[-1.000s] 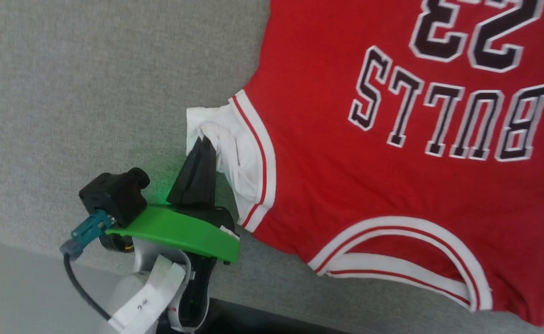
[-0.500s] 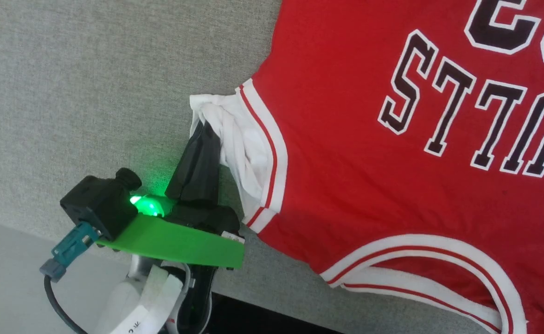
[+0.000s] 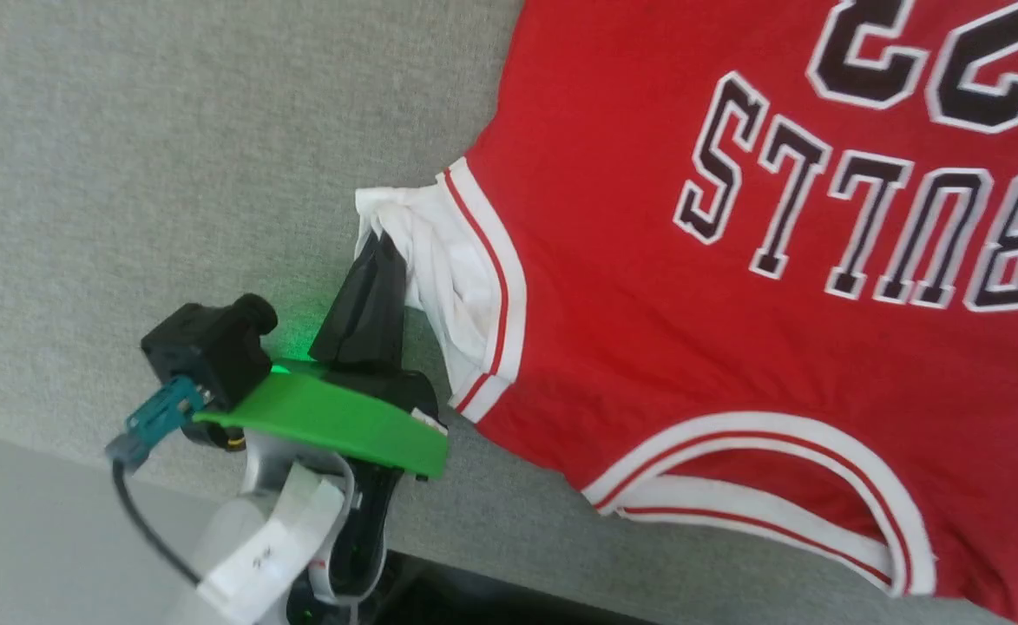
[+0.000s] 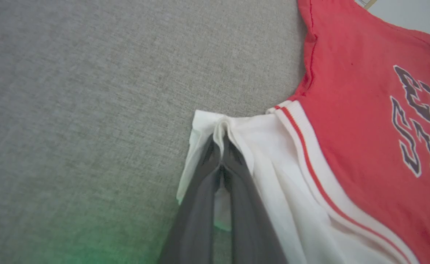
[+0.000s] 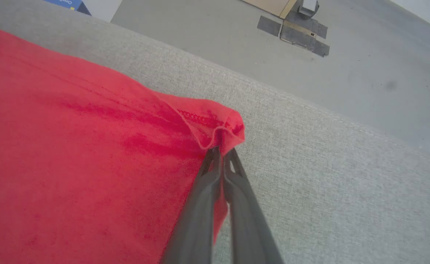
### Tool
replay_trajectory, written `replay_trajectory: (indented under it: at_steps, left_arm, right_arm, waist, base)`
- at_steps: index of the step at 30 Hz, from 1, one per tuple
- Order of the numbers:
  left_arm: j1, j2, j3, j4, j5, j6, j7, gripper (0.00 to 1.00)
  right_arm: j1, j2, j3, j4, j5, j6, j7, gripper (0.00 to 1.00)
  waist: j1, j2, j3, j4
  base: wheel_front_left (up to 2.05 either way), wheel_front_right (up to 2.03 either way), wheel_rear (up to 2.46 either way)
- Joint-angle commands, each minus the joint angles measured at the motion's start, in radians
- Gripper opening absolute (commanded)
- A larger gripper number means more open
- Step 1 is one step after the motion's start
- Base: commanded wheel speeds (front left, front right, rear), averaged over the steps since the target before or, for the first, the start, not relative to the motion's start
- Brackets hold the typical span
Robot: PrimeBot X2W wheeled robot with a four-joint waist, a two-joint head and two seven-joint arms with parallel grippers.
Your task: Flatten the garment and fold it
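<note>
1. Red garment (image 3: 734, 365) lay spread on a grey woven surface (image 3: 170, 130), printed side up, with the lettering upside down in the head view.
2. Left gripper (image 4: 220, 148) sat low at the armhole, with its fingers pointing up the head view. Its jaws were pinched together on a bunched fold of the garment's white sleeve, just beside the striped trim.
3. Left wrist carried a green bracket (image 3: 335, 421) and a black camera (image 3: 209, 351).
4. Right gripper (image 5: 220, 150) slanted down toward the surface. Its jaws were clamped on a puckered, stitched red corner at the garment's edge.
5. Pale floor (image 5: 346, 55) showed beyond the surface's edge.
</note>
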Motion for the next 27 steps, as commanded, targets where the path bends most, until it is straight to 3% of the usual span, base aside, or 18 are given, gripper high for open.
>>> replay_trajectory:
  at_steps: [1, 8, 14, 22, 23, 24, 27]
  left_arm:
    - [-0.002, 0.018, 0.011, 0.054, -0.008, 0.006, 0.025, 0.0]
    - [0.012, 0.043, 0.029, 0.136, -0.034, 0.001, 0.052, 0.0]
    - [0.045, 0.06, 0.044, 0.204, -0.064, -0.001, 0.076, 0.0]
    - [0.107, 0.072, 0.058, 0.249, -0.092, 0.009, 0.09, 0.0]
    - [0.112, 0.073, 0.058, 0.25, -0.094, 0.01, 0.092, 0.0]
    - [0.126, 0.074, 0.058, 0.252, -0.099, 0.013, 0.094, 0.0]
    - [0.129, 0.073, 0.058, 0.253, -0.102, 0.014, 0.095, 0.0]
  right_arm:
    - [0.022, 0.0, -0.006, -0.004, 0.005, -0.001, -0.026, 0.0]
    - [0.157, -0.033, -0.032, 0.008, 0.063, -0.001, -0.113, 0.0]
    - [0.421, -0.032, -0.06, -0.042, 0.134, -0.001, -0.16, 0.0]
    - [0.868, 0.051, -0.111, -0.164, 0.211, -0.001, -0.186, 0.0]
    - [0.913, 0.068, -0.118, -0.176, 0.222, -0.001, -0.185, 0.0]
    - [1.052, 0.114, -0.124, -0.213, 0.235, -0.001, -0.179, 0.0]
    - [1.155, 0.159, -0.12, -0.228, 0.243, -0.001, -0.169, 0.0]
  waist:
    - [0.0, 0.0, -0.091, -0.052]
    - [0.0, 0.0, -0.274, -0.143]
    - [0.0, 0.0, -0.425, -0.211]
    - [0.0, 0.0, -0.554, -0.275]
    - [0.0, 0.0, -0.56, -0.28]
    - [0.0, 0.0, -0.573, -0.292]
    - [0.0, 0.0, -0.576, -0.294]
  base:
    - [0.0, 0.0, 0.0]
    - [0.0, 0.0, 0.0]
    - [0.0, 0.0, 0.0]
    - [0.0, 0.0, 0.0]
    - [0.0, 0.0, 0.0]
    - [0.0, 0.0, 0.0]
    - [0.0, 0.0, 0.0]
